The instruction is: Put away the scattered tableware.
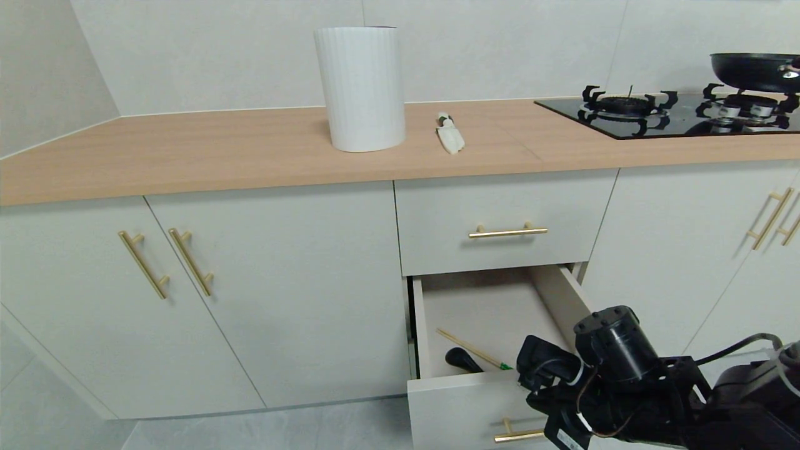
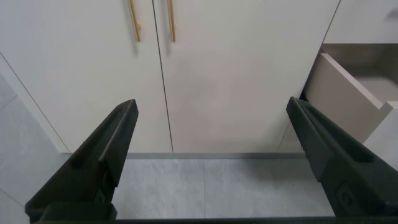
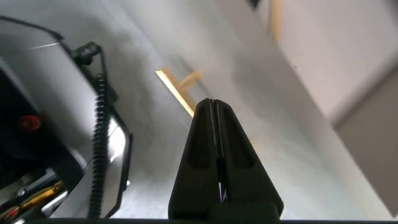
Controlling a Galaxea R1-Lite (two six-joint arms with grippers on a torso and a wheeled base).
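Observation:
A white spoon-like utensil (image 1: 450, 133) lies on the wooden countertop (image 1: 187, 156), just right of a tall white ribbed holder (image 1: 361, 87). Below, the lower drawer (image 1: 487, 300) stands pulled out. Inside it lie a wooden chopstick with a green tip (image 1: 469, 348) and a black-handled utensil (image 1: 462, 359). My right arm (image 1: 606, 369) hangs low at the drawer's front right corner. Its gripper (image 3: 214, 109) is shut on nothing, close to the drawer front's gold handle (image 3: 176, 92). My left gripper (image 2: 211, 143) is open wide, low before the cabinet doors, with the open drawer's side (image 2: 345, 87) beside it.
A shut upper drawer (image 1: 506, 219) sits above the open one. A gas hob (image 1: 675, 112) with a black pan (image 1: 750, 69) takes the counter's right end. Double cabinet doors with gold handles (image 1: 165, 262) are to the left. Grey floor tiles (image 2: 211, 186) lie below.

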